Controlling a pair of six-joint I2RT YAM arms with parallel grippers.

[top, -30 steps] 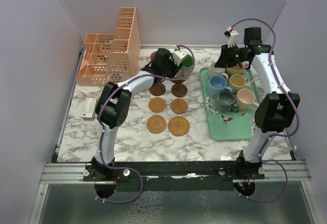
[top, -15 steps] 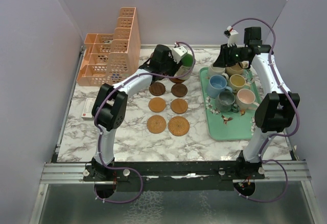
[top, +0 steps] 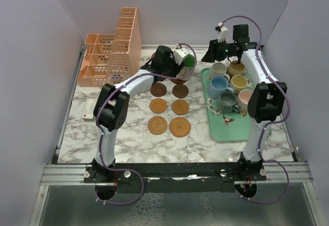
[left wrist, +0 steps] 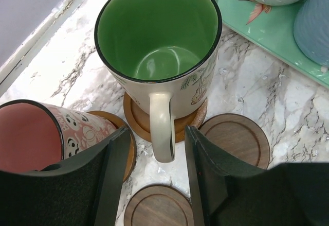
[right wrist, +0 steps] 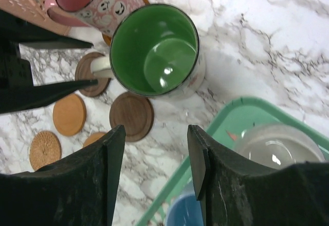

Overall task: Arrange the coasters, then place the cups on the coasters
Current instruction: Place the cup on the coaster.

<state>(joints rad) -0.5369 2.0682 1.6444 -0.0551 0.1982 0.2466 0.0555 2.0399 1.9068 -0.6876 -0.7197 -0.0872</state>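
Observation:
A green-lined cup (left wrist: 159, 30) stands on a brown coaster (left wrist: 136, 125). Its handle (left wrist: 162, 128) lies between the fingers of my open left gripper (left wrist: 157, 133), with a gap on each side. Beside it a red-lined cup (left wrist: 31, 138) rests on another coaster (left wrist: 123, 138). Several bare coasters (top: 158, 105) lie in two columns in front. My right gripper (right wrist: 155, 133) hangs open and empty above the marble between the green cup (right wrist: 157, 48) and the mint tray (right wrist: 231, 115). Cream (top: 218, 69), tan (top: 236, 69), blue (top: 218, 86), yellow (top: 239, 83), grey (top: 226, 101) and pink (top: 245, 97) cups stand on the tray (top: 226, 133).
A peach lattice organiser (top: 110, 56) stands at the back left against the wall. A small white box (top: 90, 108) lies near the left edge. Walls close in the table on three sides.
The right arm has swung left, away from the tray's back cups, and its jaws have spread wide. The left jaws have eased apart around the green cup's handle.

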